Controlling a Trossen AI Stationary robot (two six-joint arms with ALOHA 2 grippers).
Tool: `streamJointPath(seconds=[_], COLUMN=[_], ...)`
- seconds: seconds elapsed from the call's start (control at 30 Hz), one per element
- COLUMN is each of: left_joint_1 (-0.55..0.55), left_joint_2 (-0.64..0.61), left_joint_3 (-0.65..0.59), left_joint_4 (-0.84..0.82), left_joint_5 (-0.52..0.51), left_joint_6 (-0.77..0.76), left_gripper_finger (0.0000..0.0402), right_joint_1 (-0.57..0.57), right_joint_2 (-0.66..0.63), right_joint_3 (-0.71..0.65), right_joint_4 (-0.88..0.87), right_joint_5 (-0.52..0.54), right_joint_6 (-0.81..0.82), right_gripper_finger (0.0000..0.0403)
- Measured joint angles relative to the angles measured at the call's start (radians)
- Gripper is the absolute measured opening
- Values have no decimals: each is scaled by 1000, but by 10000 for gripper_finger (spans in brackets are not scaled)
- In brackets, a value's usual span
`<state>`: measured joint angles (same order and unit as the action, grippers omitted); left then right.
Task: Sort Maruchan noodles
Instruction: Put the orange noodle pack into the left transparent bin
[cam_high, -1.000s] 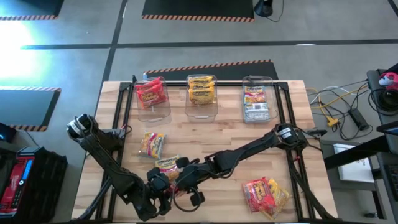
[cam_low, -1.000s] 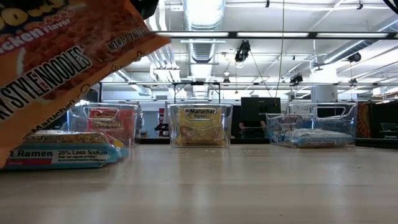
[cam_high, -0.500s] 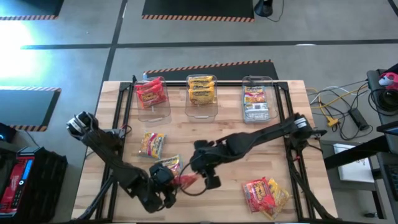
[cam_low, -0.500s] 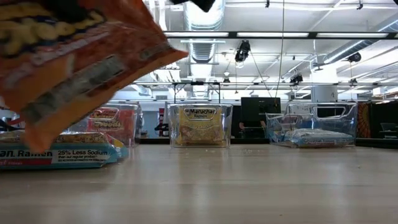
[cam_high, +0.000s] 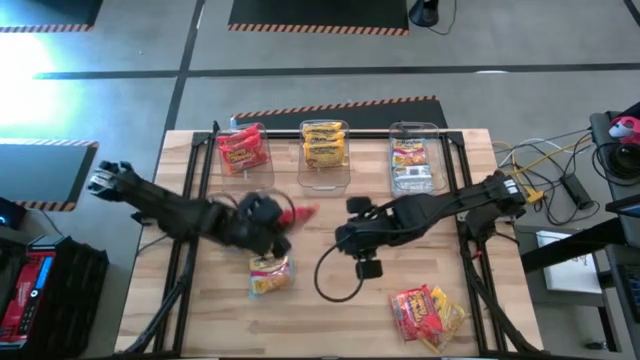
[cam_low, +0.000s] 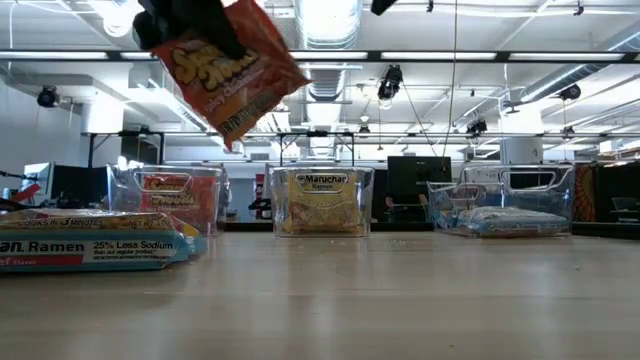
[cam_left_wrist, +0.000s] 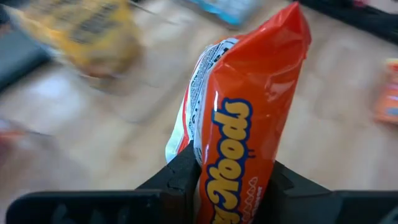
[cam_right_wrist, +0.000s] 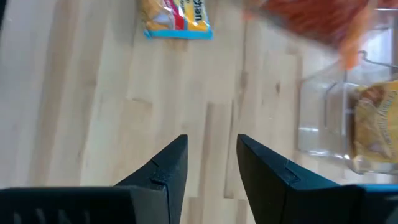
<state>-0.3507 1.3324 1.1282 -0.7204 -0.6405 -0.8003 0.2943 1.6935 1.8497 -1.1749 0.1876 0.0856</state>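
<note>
Red noodle packet (cam_left_wrist: 249, 124) pinched by one edge in the left hand (cam_high: 268, 213). The right hand (cam_right_wrist: 211, 163) is slack, empty. A swing could slip the packet short of the red bin (cam_high: 243, 150)

From my station the light was bright and even, coming from the ceiling tubes (cam_low: 330, 18) that flared white in the low view, and a hard glare sat on the floor (cam_high: 40, 45) well left of the table (cam_high: 330, 300), whose wood carried only faint shadows. In the left wrist view the red packet (cam_left_wrist: 249, 124) was sharp while everything behind it smeared with motion. The right wrist view showed a red blur (cam_right_wrist: 311, 22) beside the clear bin (cam_right_wrist: 329, 118).
</note>
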Motion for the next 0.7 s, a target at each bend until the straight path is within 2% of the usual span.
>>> streamJointPath(seconds=[0.2,0.43,0.63,0.7], left_joint_1=[172,454,704,762], left_joint_2=[-140,-245,-235,-219], left_joint_3=[0,1,-32,-53], left_joint_4=[-154,-277,-300,-299], left_joint_5=[2,13,200,221], left_joint_6=[124,381,591,638], left_gripper_finger=[77,77,77,77], right_joint_1=[-37,-111,-176,-195], right_joint_2=[-74,-164,-228,-245], right_joint_3=[-154,-400,-567,-603], right_joint_4=[91,256,413,450], right_joint_5=[20,19,20,20], right_joint_6=[-18,7,61,62], right_gripper_finger=[125,125,125,125])
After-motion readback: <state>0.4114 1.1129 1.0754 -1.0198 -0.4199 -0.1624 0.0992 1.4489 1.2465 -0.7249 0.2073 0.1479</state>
